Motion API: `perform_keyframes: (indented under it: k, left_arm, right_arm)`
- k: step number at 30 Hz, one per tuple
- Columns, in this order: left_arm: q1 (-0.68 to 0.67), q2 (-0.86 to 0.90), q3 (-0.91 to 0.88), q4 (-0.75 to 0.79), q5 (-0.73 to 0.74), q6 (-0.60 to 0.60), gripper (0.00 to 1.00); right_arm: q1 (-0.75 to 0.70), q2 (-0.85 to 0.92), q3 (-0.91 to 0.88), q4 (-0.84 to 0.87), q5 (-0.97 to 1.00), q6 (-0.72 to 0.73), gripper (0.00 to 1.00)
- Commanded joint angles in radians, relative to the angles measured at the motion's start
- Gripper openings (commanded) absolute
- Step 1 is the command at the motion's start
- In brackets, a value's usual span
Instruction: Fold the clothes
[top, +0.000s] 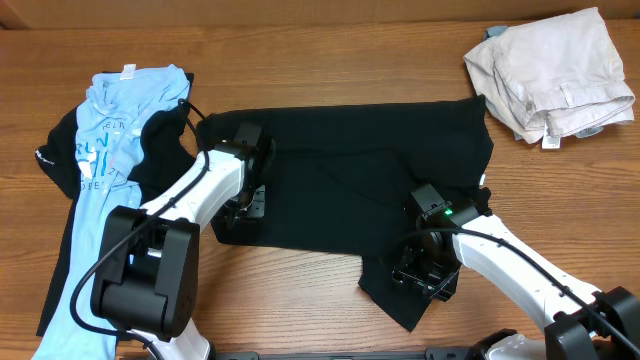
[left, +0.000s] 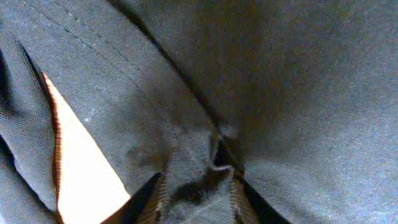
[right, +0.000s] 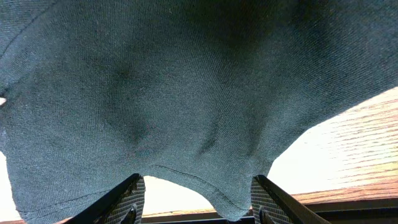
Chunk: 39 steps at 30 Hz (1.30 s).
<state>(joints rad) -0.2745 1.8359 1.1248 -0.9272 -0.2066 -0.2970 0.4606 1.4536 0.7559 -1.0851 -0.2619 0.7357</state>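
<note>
A large black shirt (top: 350, 165) lies spread across the middle of the table, with a flap hanging toward the front edge. My left gripper (top: 245, 205) is at its left edge, and in the left wrist view its fingers (left: 198, 199) are closing on a bunched fold of the black shirt (left: 280, 93). My right gripper (top: 425, 272) is on the front flap. In the right wrist view its fingers (right: 196, 199) are open, with the hem of the black shirt (right: 186, 93) dipping between them. A light blue printed tee (top: 110, 150) lies at the left.
A crumpled beige garment (top: 552, 75) lies at the back right corner. Another dark garment (top: 60, 150) lies under the blue tee. Bare wooden table (top: 300, 300) shows in front of the shirt, and also in the right wrist view (right: 360, 149).
</note>
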Motion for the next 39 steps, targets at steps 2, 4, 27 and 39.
perform_keyframes:
  k: [2,4,27,39]
  left_arm:
    - [0.001,0.002,-0.005,-0.003,-0.005,0.008,0.34]
    - [0.001,0.002,-0.005,-0.002,-0.003,0.015,0.34]
    - [-0.001,0.002,-0.039,0.043,0.091,0.283,0.49]
    - [-0.001,0.002,-0.061,0.043,-0.011,0.202,0.27]
  right_arm:
    - [0.004,-0.018,-0.006,0.004,0.007,-0.003,0.58]
    - [0.004,-0.018,-0.006,0.007,0.007,-0.003,0.58]
    - [0.004,-0.018,-0.006,0.027,0.008,-0.007,0.59]
    - [0.004,-0.018,-0.006,0.034,0.008,-0.011,0.58]
